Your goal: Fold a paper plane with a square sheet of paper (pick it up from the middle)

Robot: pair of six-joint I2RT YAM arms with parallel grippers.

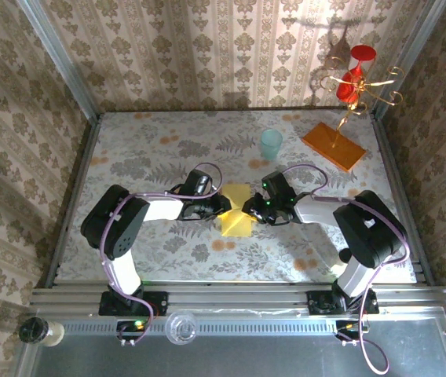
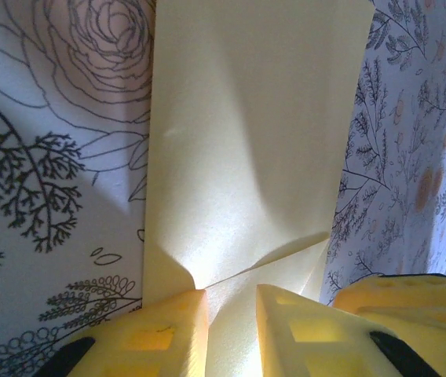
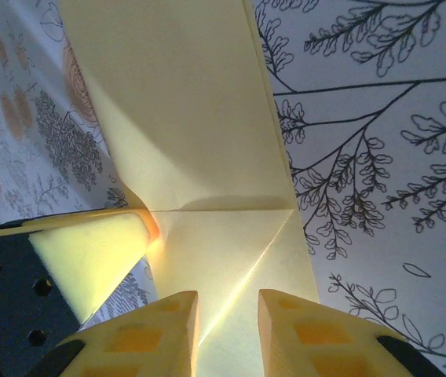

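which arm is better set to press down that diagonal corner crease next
Right, probably. The diagonal crease in the paper runs straight into the right gripper, between its fingers. The left gripper sits at the opposite edge, off that crease.

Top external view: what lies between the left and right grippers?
The partly folded yellow paper lies there; left gripper and right gripper face each other across its middle in the top view.

The top view is bright and sharp. The gold stand (image 1: 352, 102) throws a shadow up the wall (image 1: 207, 47) at 1 o'clock. In wrist views, fingers (image 2: 168, 334) at 6 o'clock look blurry.
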